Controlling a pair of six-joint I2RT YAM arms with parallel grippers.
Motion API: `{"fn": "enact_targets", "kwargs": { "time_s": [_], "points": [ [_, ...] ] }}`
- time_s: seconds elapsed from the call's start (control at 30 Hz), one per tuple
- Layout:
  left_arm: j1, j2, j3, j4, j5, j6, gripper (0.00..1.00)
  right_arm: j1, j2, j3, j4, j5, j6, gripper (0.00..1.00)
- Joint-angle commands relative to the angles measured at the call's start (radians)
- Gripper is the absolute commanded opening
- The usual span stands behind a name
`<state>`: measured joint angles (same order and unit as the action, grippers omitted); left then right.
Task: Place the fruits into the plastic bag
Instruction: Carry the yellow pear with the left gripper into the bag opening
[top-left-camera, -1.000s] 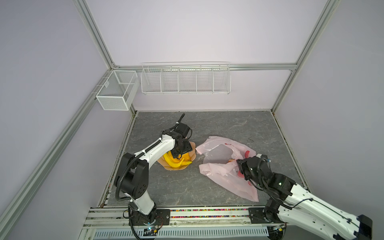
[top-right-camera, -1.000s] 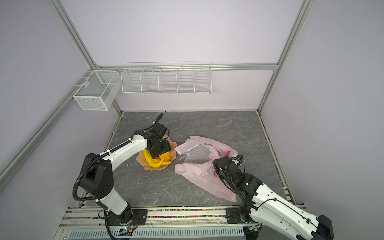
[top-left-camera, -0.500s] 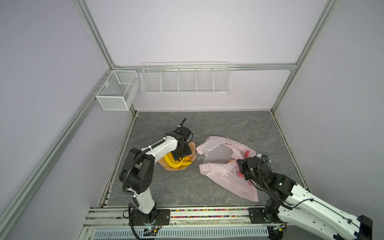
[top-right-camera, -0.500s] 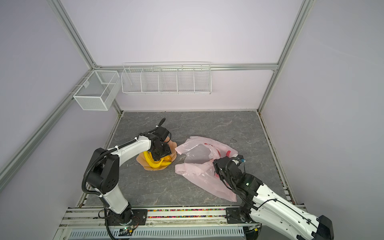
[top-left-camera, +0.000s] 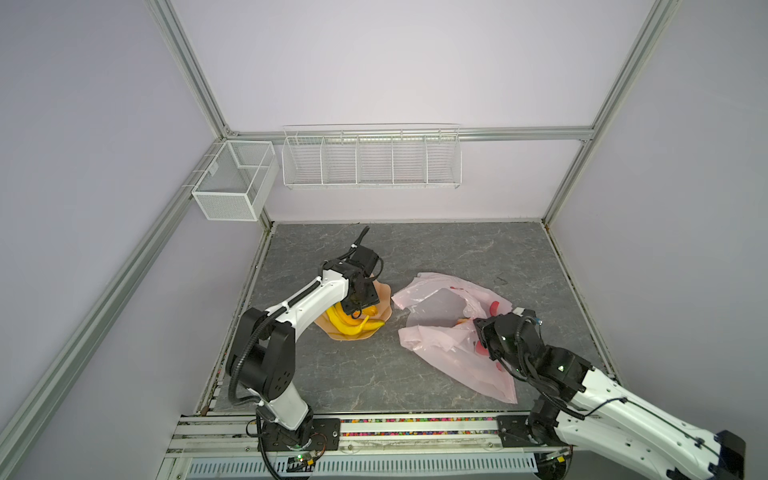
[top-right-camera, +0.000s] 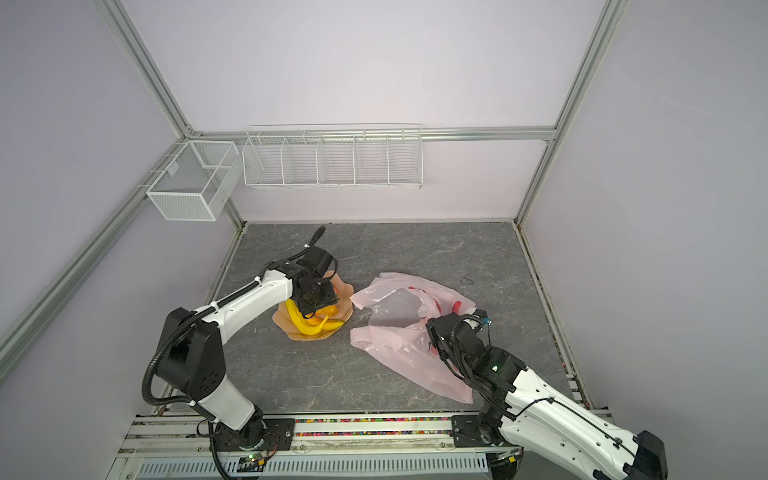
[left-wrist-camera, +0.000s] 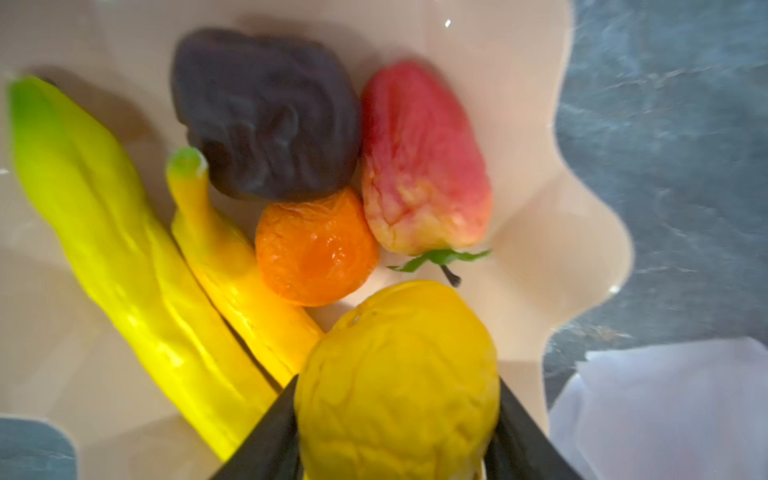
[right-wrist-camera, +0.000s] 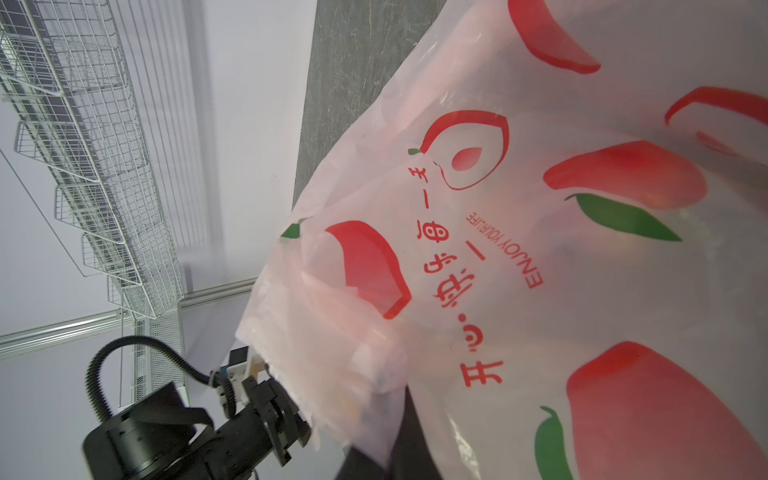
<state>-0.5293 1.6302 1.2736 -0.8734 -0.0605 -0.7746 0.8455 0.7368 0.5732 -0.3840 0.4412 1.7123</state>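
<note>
Lower centre, the left gripper, part-closed, clamps a squashy yellow fruit that could pop out; the right gripper pinches the plastic bag.

Translucent pink bag, right, printed with red peaches, green leaves and red lettering. Glossy peach-beige dish, left. Yellow bananas with green tips; dark purple fruit; orange fruit; red fruit fading to yellow, with green stalk; plain yellow fruit. Dark grey tabletop, marbled with pale veins. White wire baskets on the far, pale lilac wall. White arms with black joints.
</note>
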Motion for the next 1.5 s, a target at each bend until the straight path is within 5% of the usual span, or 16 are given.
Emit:
{"fn": "enact_targets", "kwargs": {
  "time_s": [0.0,0.37,0.57,0.87,1.47],
  "points": [
    [0.004,-0.082,0.073,-0.066,-0.038,0.033,0.45,-0.008,-0.016,0.01,-0.007,0.003,0.039,0.06],
    [-0.011,-0.241,0.087,0.064,0.082,0.146,0.37,-0.008,-0.019,0.011,-0.015,-0.004,0.034,0.06],
    [-0.101,-0.252,0.101,0.193,0.238,0.299,0.28,-0.009,-0.014,0.014,-0.016,-0.008,0.031,0.06],
    [-0.225,-0.218,0.095,0.322,0.451,0.358,0.2,-0.008,-0.011,0.02,-0.019,-0.01,0.024,0.06],
    [-0.384,-0.032,0.047,0.31,0.339,0.428,0.16,-0.008,-0.012,0.019,-0.019,-0.01,0.025,0.06]
  ]
}}
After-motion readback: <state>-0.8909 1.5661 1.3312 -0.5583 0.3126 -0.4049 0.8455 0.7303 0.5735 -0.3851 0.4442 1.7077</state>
